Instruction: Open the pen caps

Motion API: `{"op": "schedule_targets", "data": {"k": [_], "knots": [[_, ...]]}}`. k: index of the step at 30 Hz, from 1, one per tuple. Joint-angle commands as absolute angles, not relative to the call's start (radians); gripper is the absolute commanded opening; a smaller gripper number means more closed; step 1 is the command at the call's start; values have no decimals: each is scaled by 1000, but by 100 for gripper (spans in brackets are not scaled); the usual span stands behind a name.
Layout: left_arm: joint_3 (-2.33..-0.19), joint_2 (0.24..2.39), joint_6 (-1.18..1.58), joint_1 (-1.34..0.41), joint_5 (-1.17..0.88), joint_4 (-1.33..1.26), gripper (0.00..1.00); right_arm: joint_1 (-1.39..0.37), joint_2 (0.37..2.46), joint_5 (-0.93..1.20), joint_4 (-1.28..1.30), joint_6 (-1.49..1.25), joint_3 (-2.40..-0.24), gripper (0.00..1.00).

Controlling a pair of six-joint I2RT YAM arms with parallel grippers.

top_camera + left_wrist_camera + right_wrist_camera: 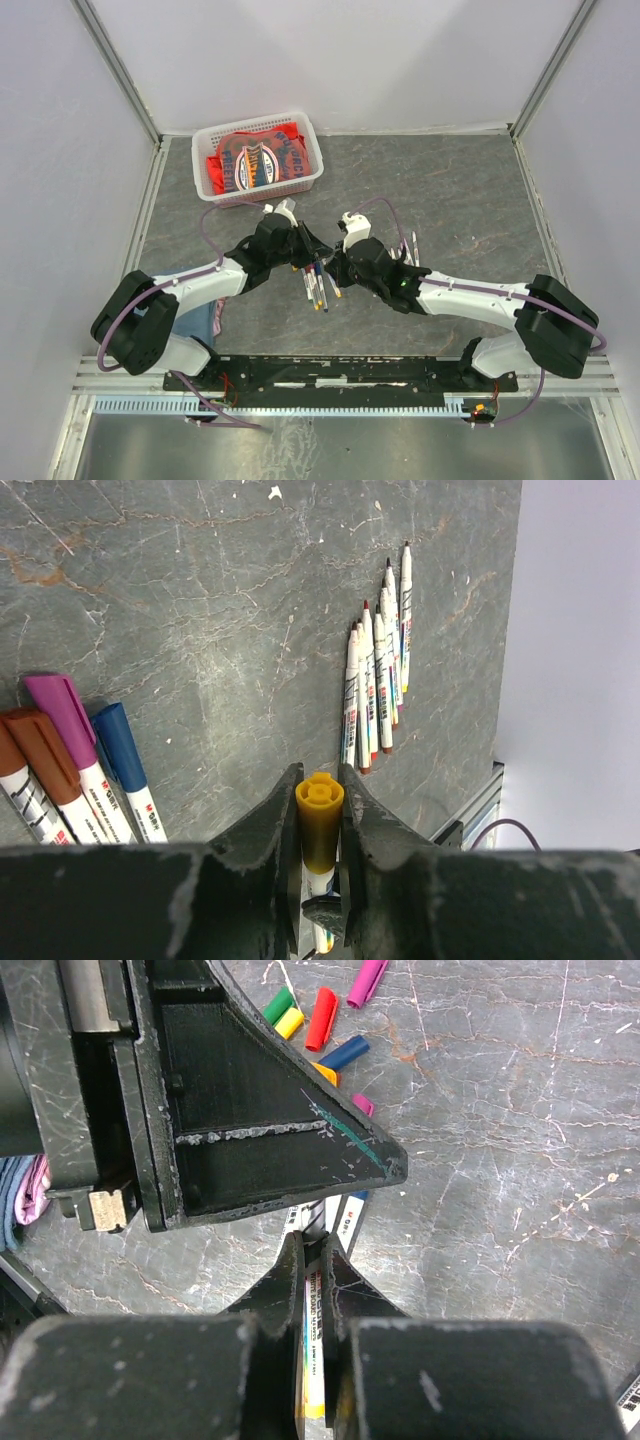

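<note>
The left fingers (pixel 288 800) are closed on a yellow cap (pixel 319 825), which sits end-on between the tips and is still on its pen. The right fingers (pixel 291 1265) are clamped on a white pen barrel (pixel 313 1340). In the top view the two meet tip to tip over the middle of the desk (pixel 450 190), nearer its front edge than its far edge, with almost no gap between them.

Just below them lies a fan of capped pens (pixel 315 285), with purple (pixel 60 705), brown (pixel 40 750) and blue (pixel 118 742) caps side by side. A row of uncapped pens (pixel 378 680) lies well apart to the right. Loose caps (pixel 322 1018), green, yellow, red, magenta, blue and orange, are scattered on bare stone beyond the left arm's black finger body.

A white basket (pixel 312 150) holding a red cloth (pixel 255 160) sits in the far left corner. The far right half of the desk is open stone up to both edges.
</note>
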State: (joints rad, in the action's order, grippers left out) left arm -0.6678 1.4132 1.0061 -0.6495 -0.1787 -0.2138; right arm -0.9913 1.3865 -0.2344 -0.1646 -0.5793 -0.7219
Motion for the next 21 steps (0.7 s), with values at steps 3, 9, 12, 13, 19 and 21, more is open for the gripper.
{"op": "schedule_targets", "data": {"k": [3, 9, 12, 13, 19, 21], "knots": [[-682, 1391, 1024, -654, -165, -222, 26, -987, 1357, -216, -206, -588, -723, 1], [-693, 1388, 1020, -653, -141, -203, 41, -987, 1357, -201, -204, -591, -718, 1], [-698, 1386, 1015, -654, -133, -195, 41, -987, 1355, -201, -207, -593, -712, 1], [-697, 1383, 1015, -654, -129, -193, 41, -988, 1355, -200, -208, -594, -712, 1], [-690, 1358, 1015, -653, -92, -184, 37, -987, 1359, -190, -209, -599, -709, 1], [-690, 1351, 1012, -653, -84, -179, 34, -988, 1363, -187, -214, -602, -706, 1]]}}
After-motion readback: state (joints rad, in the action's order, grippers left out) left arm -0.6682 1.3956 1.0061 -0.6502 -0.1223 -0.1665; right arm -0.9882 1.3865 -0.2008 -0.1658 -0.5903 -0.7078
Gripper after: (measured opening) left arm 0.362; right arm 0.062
